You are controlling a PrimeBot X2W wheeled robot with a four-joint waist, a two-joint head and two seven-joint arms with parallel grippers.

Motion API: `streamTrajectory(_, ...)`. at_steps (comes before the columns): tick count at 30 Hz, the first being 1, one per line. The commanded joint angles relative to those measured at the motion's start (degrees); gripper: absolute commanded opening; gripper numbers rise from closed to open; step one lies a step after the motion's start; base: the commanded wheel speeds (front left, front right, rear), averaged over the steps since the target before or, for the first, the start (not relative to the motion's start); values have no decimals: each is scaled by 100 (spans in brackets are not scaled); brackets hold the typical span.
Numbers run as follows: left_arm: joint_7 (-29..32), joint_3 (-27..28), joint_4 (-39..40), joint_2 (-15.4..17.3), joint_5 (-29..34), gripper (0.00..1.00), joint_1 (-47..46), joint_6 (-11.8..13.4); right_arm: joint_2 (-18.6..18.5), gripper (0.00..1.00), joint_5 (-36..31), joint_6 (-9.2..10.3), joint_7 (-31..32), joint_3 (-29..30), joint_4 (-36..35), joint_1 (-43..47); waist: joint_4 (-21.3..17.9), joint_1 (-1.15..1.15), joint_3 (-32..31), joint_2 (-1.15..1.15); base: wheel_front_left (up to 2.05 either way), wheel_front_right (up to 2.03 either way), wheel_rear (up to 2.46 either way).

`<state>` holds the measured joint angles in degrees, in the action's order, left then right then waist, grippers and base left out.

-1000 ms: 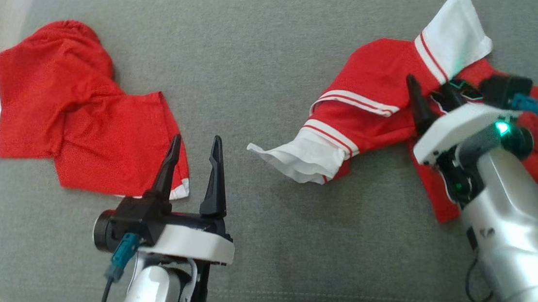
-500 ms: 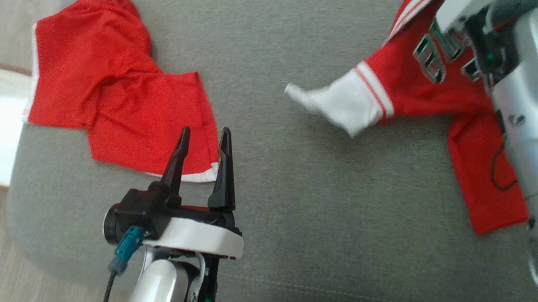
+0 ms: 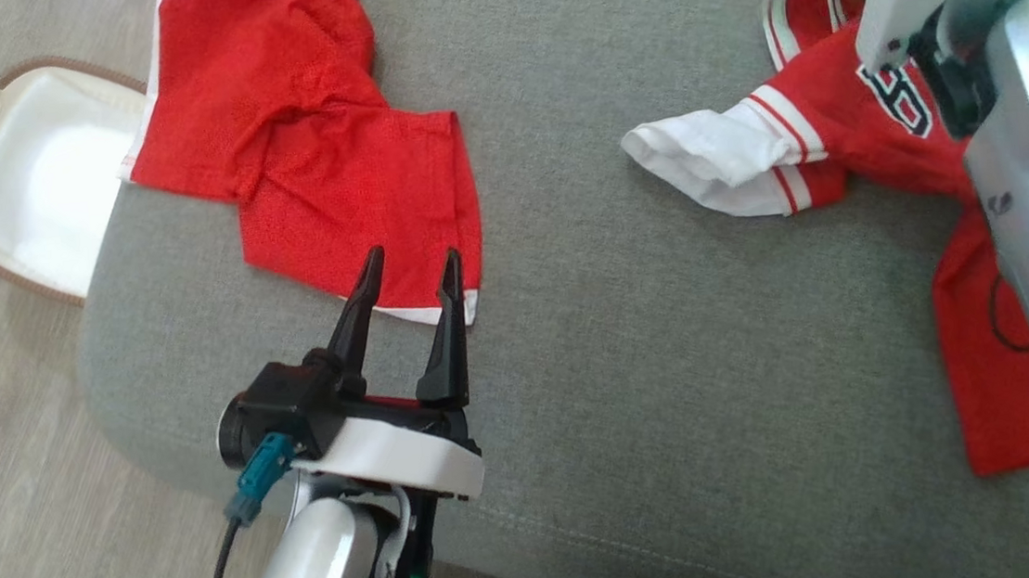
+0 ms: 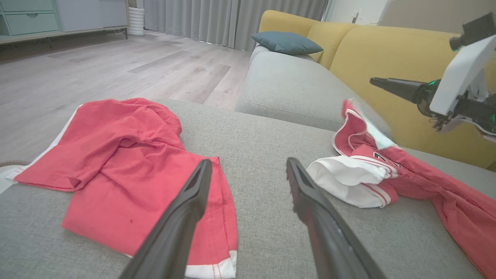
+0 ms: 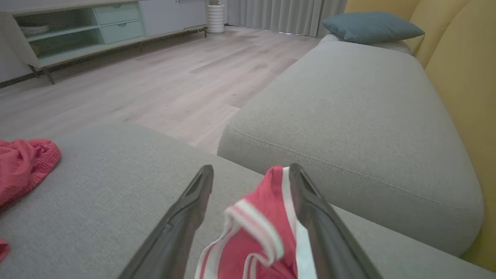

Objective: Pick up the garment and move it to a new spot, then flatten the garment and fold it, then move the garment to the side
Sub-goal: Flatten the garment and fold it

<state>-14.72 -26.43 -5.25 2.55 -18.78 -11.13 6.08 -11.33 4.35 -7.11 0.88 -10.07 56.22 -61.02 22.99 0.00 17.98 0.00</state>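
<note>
On the floor, far to the left of the left pincer point(image 3: 412, 259), stands a white basket point(image 3: 29, 173). The red shorts point(image 3: 316, 148) lie crumpled on the grey sofa seat point(image 3: 633, 362), just ahead of this pincer. Their hem, which has a white stripe, lies beneath its left finger. The left pincer has its fingers apart and holds nothing.

Further right, well apart from the left pincer, lies the red jersey point(image 3: 836, 126). One white sleeve points toward the shorts. The right pincer point(image 5: 251, 170) is above the collar end of the jersey, and its fingers are also apart. A blurred red and white fold of the jersey shows between them, close to the right finger. I cannot tell if it touches.
</note>
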Motion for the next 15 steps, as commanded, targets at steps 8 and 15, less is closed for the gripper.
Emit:
streamTrajectory(8,-28,466,161,32,218,100,-129,-40,348,100,-167,-37,-650,-88,381,-137,-616,0,-341,0,0,0,0)
streamTrajectory(15,-28,801,191,32,405,100,-29,-106,537,100,-21,-37,-1322,-236,152,647,-1394,0,-689,0,0,0,0)
